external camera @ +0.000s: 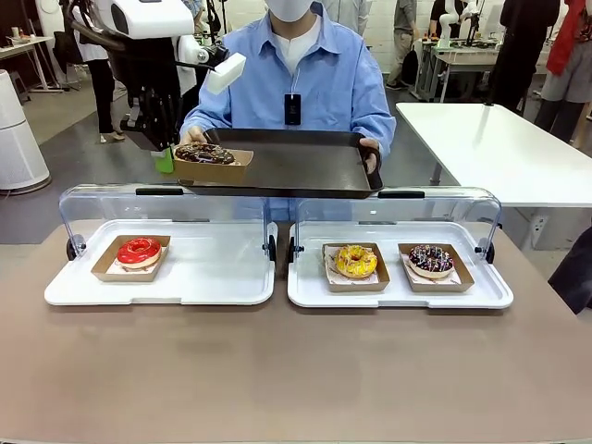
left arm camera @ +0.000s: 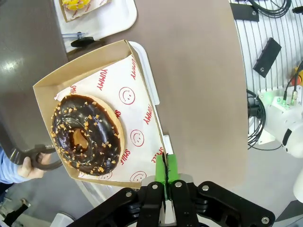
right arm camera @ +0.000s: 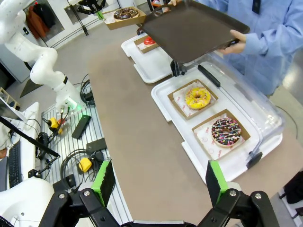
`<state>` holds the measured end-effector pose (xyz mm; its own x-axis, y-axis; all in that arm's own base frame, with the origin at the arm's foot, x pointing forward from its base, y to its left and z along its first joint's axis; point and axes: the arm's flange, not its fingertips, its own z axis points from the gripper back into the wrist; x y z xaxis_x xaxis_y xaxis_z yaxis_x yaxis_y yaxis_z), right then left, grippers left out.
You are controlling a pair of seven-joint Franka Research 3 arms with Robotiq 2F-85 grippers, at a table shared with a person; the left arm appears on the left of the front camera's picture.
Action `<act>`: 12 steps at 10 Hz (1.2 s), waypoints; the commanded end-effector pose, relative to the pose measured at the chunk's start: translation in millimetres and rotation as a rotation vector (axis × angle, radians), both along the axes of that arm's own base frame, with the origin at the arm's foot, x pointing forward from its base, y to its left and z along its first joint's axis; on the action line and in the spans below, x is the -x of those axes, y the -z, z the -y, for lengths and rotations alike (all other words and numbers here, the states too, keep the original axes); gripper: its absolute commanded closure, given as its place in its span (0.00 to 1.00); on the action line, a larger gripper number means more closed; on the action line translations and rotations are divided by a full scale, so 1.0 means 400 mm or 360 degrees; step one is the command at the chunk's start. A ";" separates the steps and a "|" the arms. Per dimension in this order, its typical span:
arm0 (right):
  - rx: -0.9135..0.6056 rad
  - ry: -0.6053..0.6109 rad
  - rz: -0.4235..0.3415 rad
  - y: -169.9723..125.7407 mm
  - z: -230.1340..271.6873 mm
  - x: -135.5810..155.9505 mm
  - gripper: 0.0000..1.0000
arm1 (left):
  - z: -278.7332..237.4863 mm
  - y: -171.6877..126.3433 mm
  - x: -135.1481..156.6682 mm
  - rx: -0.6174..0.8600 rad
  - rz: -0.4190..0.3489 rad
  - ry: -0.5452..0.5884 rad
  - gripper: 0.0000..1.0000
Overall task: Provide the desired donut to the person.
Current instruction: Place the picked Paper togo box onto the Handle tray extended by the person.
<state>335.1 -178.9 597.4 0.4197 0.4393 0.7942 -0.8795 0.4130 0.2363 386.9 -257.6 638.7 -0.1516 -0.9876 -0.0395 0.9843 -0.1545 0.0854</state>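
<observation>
The chocolate donut (left arm camera: 87,135) with nut crumbs lies in an open cardboard box (left arm camera: 90,71) on printed paper. The box is in the air at the far left, over the left corner of the dark serving tray (external camera: 296,166) that the person (external camera: 324,83) holds out. Whether the box rests on that tray I cannot tell. The left jaws are pressed together, pinching the box's thin side wall.

The load looks light, but the card is probably floppy, so a one-wall pinch may let the box sag or tip. The glaze is soft and smears easily, so the box wall, never the donut, is the place to hold.

A hand (external camera: 192,135) of the person grips the serving tray's left end, just beside the box, which leaves little room there. To the right the serving tray lies bare and wide. Below, on the table (external camera: 296,370), stand two white display trays (external camera: 166,291) with raised clear lids (external camera: 102,208). The right jaws are spread and carry nothing, high up on the right.
</observation>
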 end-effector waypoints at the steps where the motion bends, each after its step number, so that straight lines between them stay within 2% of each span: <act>1: -0.0020 -0.0010 0.0010 -0.002 0.000 0.001 0.00 | -0.002 -0.009 0.007 0.0002 0.0009 -0.0005 1.00; 8: -0.0020 -0.0010 0.0010 -0.002 0.000 0.001 0.00 | 0.000 0.000 0.000 0.0000 0.0000 0.0000 0.99; 10: -0.0020 -0.0010 0.0010 -0.002 0.000 0.001 0.00 | 0.017 -0.067 -0.058 0.0013 0.0065 0.0068 0.99; 12: -0.0020 -0.0010 0.0010 -0.002 0.000 0.001 0.00 | 0.054 -0.084 -0.119 0.0006 0.0170 -0.0007 0.99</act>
